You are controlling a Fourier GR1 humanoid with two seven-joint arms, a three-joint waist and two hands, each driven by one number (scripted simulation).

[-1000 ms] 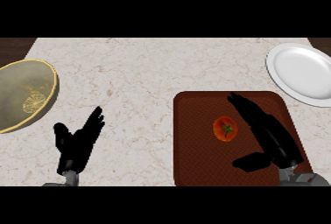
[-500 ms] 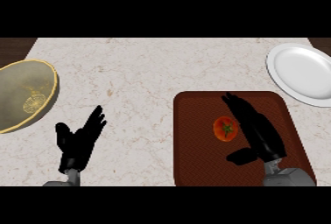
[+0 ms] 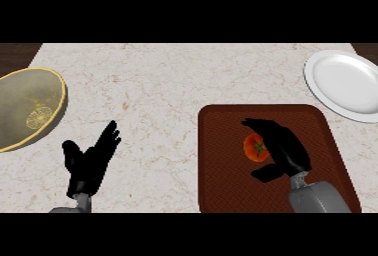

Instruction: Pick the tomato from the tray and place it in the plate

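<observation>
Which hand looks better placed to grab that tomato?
The right hand: it hangs over the brown tray, close beside the tomato, and the white plate lies on its side. The left hand rests open off the tray, by the yellow bowl.

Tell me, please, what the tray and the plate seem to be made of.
The tray looks like dark red-brown plastic or wood, matte, with a fine woven texture. The plate looks like white glazed ceramic: smooth, with soft highlights; it may be plastic.
</observation>
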